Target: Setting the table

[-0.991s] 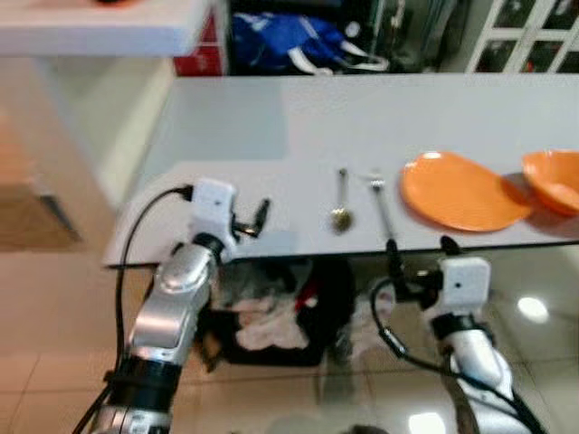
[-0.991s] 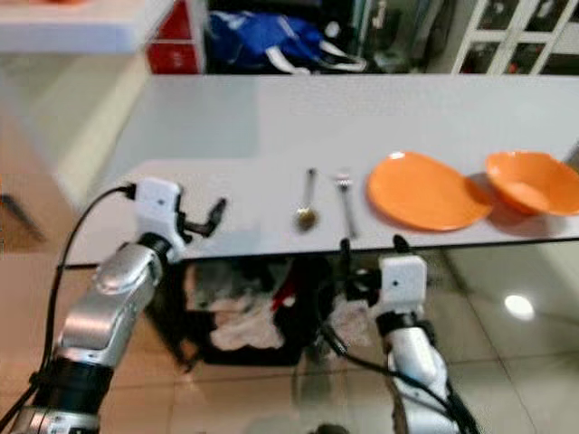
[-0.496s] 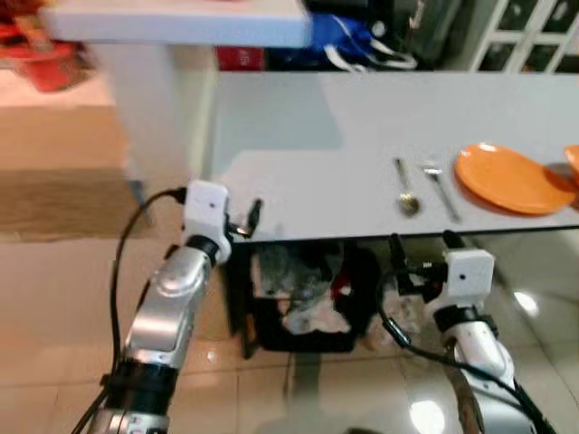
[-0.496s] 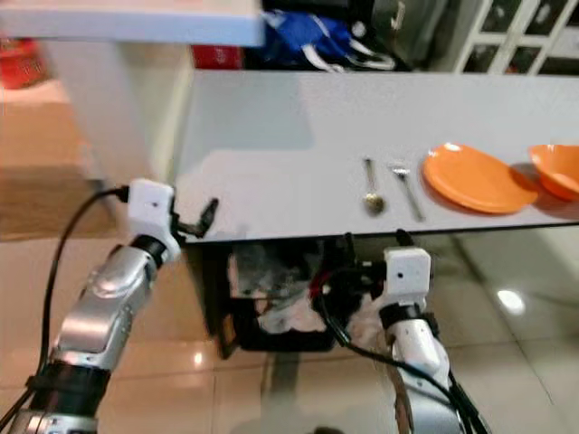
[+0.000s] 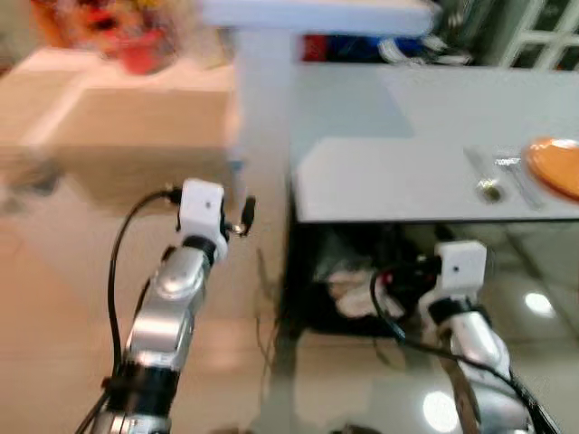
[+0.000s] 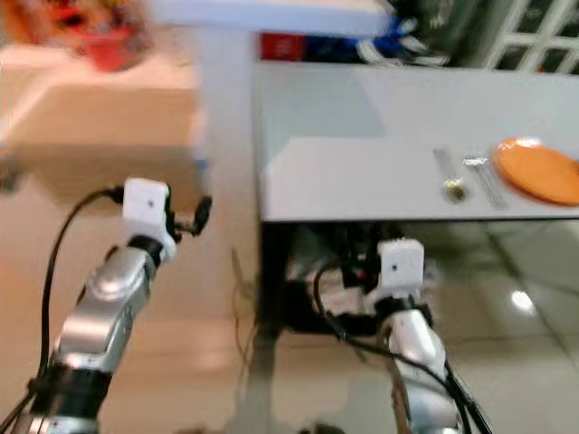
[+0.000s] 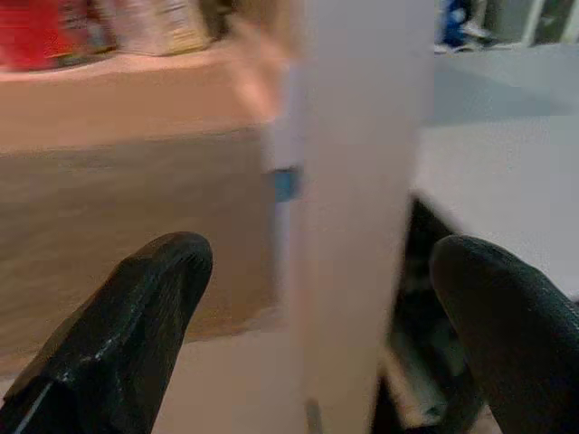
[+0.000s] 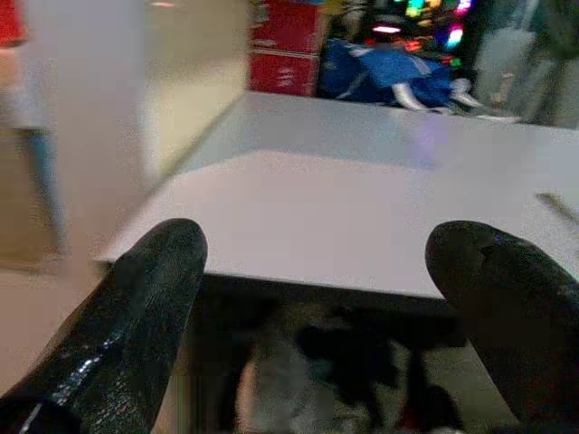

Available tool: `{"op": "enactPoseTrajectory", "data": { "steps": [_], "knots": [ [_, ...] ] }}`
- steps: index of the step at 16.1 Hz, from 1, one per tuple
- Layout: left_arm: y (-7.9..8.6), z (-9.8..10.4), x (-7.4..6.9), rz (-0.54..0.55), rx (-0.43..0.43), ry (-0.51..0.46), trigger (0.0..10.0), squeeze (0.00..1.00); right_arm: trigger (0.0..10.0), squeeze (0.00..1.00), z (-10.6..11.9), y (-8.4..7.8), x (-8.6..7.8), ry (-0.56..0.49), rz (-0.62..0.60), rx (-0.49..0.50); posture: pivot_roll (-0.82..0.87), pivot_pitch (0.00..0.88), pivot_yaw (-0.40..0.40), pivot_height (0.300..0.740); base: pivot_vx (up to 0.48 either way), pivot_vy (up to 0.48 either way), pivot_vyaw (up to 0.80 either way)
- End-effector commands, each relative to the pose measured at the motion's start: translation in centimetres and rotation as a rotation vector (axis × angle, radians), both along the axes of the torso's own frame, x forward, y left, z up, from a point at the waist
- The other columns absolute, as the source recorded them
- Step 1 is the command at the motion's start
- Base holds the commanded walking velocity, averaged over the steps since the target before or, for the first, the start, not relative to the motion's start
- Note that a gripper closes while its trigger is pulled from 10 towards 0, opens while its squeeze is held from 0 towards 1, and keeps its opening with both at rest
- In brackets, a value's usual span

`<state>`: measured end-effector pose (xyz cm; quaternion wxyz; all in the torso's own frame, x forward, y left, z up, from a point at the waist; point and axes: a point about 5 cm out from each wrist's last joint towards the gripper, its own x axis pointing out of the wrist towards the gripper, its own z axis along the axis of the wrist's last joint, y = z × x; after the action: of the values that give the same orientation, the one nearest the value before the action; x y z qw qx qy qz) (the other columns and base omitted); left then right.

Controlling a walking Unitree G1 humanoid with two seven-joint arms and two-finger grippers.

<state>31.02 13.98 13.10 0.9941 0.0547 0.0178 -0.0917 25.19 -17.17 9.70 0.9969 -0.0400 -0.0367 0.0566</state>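
Note:
The grey table (image 5: pixel 389 172) stands to my right. A spoon (image 5: pixel 488 188) and a fork (image 5: pixel 517 176) lie side by side near its front edge. An orange plate (image 5: pixel 556 167) sits just beyond them at the frame's right border. My left gripper (image 5: pixel 244 217) is held out over the floor, left of the table, open and empty, pointing at a white post (image 7: pixel 357 181). My right gripper (image 8: pixel 317 316) is open and empty too, low in front of the table's front edge.
A white post (image 5: pixel 262 108) stands at the table's left corner, under a white top. A low wooden ledge (image 5: pixel 136 108) with blurred red items (image 5: pixel 136 45) runs to the left. A dark bin of rags (image 5: pixel 353 289) sits under the table. The floor is glossy tile.
The camera has swung left, so the table, cutlery and plate have slid to the right and the orange bowl has left the view. Both arms keep their pose.

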Motion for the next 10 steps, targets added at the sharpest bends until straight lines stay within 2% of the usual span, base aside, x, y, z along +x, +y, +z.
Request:
{"op": "enactPoseTrajectory", "data": {
  "steps": [1,4,6,10],
  "knots": [
    [-0.7,-0.1,-0.2,-0.016,0.006,-0.001,10.0,0.0,10.0,0.0,-0.1,-0.4,0.0,0.011,-0.006,-0.001,-0.09,0.0,-0.03,0.736,-0.416,0.244,0.79],
    [-1.0,-0.1,-0.3,-0.024,0.019,0.006,10.0,0.0,10.0,0.0,-0.2,-0.2,0.1,0.019,0.01,0.007,-0.07,0.0,-0.033,0.736,-0.416,0.244,0.65],
    [-0.9,0.0,0.4,-0.009,-0.001,0.027,10.0,0.0,10.0,0.0,-0.3,0.0,0.4,0.025,0.018,0.009,-0.07,0.0,-0.031,0.736,-0.379,0.296,0.0],
    [-0.9,0.6,0.7,-0.008,-0.008,0.006,10.0,0.0,10.0,0.0,-0.3,0.0,0.6,0.023,0.016,0.015,-0.07,0.0,-0.03,0.736,0.0,0.0,0.0]
  ]
}}
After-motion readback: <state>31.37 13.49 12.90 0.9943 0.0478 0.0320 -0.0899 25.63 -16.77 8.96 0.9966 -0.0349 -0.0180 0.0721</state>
